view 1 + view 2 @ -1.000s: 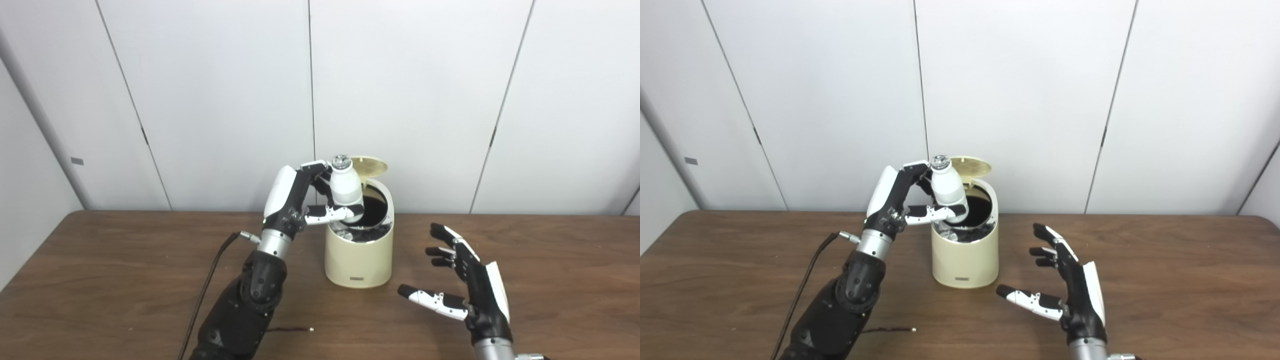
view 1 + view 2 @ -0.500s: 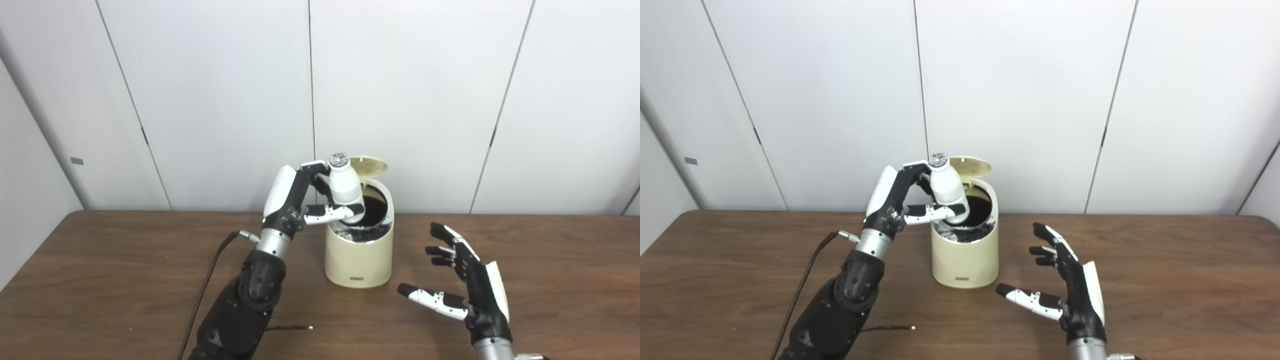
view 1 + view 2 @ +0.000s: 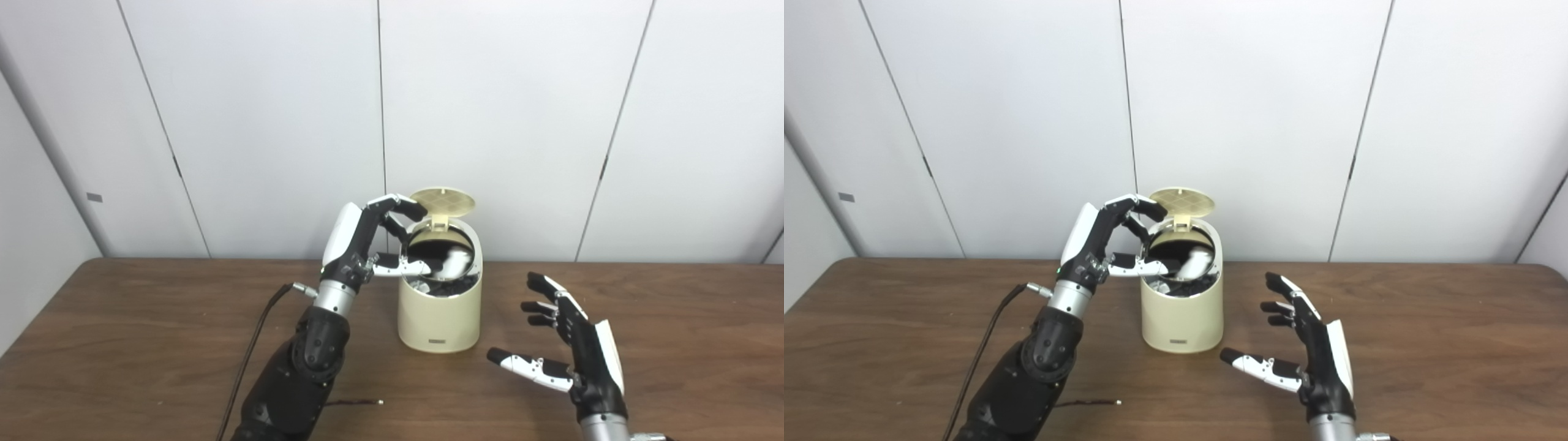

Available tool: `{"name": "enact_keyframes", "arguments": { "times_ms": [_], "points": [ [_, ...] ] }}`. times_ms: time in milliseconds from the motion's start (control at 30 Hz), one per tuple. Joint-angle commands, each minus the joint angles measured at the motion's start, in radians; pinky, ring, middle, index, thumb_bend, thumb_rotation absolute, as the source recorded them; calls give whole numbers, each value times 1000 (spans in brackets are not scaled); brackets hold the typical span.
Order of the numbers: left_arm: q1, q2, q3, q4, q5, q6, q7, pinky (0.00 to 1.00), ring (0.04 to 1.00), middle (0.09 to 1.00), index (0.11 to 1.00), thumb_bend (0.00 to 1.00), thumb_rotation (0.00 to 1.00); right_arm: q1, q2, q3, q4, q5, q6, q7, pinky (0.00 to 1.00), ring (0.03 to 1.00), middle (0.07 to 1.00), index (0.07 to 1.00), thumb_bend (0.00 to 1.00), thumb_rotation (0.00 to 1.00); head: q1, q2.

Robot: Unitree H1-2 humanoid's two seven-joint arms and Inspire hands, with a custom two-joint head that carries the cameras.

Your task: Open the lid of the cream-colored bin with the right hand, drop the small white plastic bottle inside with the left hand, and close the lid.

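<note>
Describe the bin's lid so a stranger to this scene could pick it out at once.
Start at the brown table and find the cream-colored bin near its back edge. The lid is the round cream disc standing up from the bin's rear rim, just right of the left hand. A faint grid pattern marks it.

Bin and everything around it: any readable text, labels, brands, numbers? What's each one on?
Nothing here can be read.
Small dark plate low on the front of the bin: too small and blurred to read.
Small grey tag on the wall at far left: no characters can be made out.
Bottle dropping into the bin: a white blur, no label legible.
Left hand and right hand: no markings visible.
</note>
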Motion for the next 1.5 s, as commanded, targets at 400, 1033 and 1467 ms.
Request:
{"name": "enact_keyframes", "arguments": {
  "times_ms": [400, 1033, 1467],
  "points": [
    [41, 8, 7, -39, 0, 32, -23, 446, 530, 592, 628, 788, 1, -30, -1, -2, -21, 10, -53, -1, 664, 720, 833, 818, 784, 181, 2, -4],
    [201, 17, 170, -286, -308, -40, -140, 482, 550, 512, 478, 513, 0, -26, -25, -5, -7, 12, -57, 7, 653, 716, 824, 812, 778, 191, 19, -9],
    [323, 106, 194, -352, -424, 62, -327, 628, 719, 773, 788, 644, 180, -64, -58, -5, -19, -22, -32, 27, 621, 711, 808, 815, 680, 170, 25, -5]
  ]
}}
